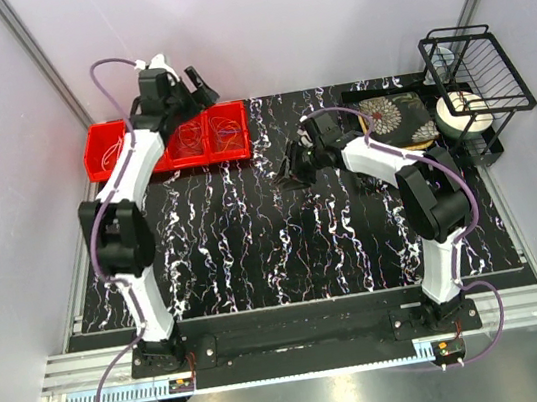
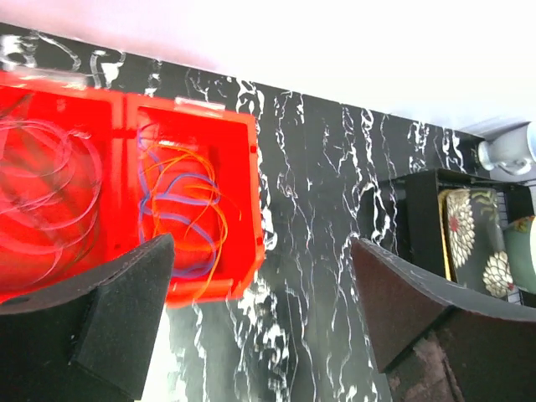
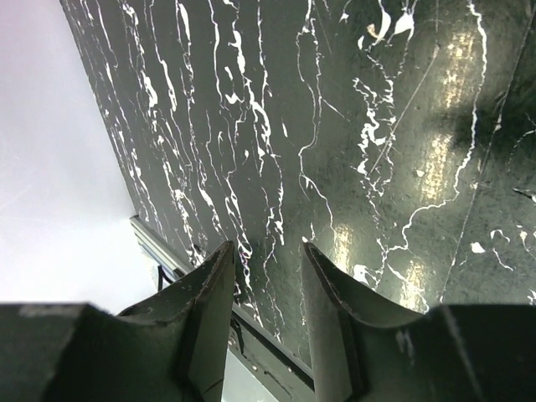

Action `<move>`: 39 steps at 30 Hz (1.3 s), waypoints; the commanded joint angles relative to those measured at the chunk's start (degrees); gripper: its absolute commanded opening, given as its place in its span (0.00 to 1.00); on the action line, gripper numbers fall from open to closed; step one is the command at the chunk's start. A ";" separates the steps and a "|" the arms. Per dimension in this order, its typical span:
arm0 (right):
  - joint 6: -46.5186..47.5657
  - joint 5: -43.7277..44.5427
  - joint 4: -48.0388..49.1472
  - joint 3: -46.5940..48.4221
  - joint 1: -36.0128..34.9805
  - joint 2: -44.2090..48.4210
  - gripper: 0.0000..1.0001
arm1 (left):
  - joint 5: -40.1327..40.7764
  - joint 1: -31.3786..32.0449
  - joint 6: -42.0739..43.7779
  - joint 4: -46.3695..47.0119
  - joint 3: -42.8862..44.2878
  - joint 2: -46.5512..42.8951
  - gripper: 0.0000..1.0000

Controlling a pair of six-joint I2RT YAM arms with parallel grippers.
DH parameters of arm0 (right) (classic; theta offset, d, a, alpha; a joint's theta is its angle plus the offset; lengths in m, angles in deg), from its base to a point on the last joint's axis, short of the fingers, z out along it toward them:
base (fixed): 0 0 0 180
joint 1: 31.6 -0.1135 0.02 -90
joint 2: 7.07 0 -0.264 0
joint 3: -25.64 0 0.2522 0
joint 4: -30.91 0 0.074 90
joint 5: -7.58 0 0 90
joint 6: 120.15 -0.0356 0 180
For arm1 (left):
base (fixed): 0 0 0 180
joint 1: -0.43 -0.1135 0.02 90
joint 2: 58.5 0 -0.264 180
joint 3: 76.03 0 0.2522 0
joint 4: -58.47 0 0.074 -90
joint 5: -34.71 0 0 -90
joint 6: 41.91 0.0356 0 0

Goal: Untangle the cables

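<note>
From the top view you can see four red bins (image 1: 169, 143) in a row at the bench's (image 1: 287, 259) far left corner. The left fingers (image 1: 198, 80) hang above the bin nearest the bench's middle. The left wrist view best shows what is inside. That bin (image 2: 239, 167) holds the cables (image 2: 180, 205), thin orange and blue loops lying over one another. The bin next to it (image 2: 50, 109) holds pale loops too blurred to tell their colour. In that view your left fingers are spread wide with nothing between them, one pad over the near rim of the cable bin. The right fingers (image 3: 209, 310) show best in the right wrist view. They stand partly apart and empty, over bare marbled bench. The top view places them near the middle of the bench, well apart from the bins. At the far right corner the top view shows a black wire basket (image 1: 493, 76) with a white round object (image 1: 462, 117) in it, and beside it a flower-patterned piece (image 1: 392, 114).
</note>
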 commanded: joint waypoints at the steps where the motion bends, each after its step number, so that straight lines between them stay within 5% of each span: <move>1: 1.49 1.33 -0.84 2.60 -1.38 3.62 0.43 | 4.08 -1.25 2.83 1.00 -9.84 -9.93 0.90; 8: 2.81 2.56 -1.28 3.04 -3.05 4.41 0.44 | 9.97 -3.27 6.34 0.65 -29.17 -25.30 0.91; 12: 3.78 3.35 -1.55 3.04 -4.54 4.76 0.44 | 21.56 -3.63 10.91 0.55 -41.89 -32.34 0.91; 19: 3.60 3.17 -0.41 2.43 -6.21 4.50 0.44 | 35.54 -3.98 18.91 24.24 -66.61 -45.43 0.93; 24: 3.34 2.47 0.83 0.76 -6.30 4.59 0.44 | 37.13 -4.07 24.01 46.73 -83.38 -50.98 0.93; 39: 4.04 3.17 1.53 0.67 -6.30 3.53 0.45 | 29.68 -3.89 29.81 84.79 -97.04 -40.90 0.94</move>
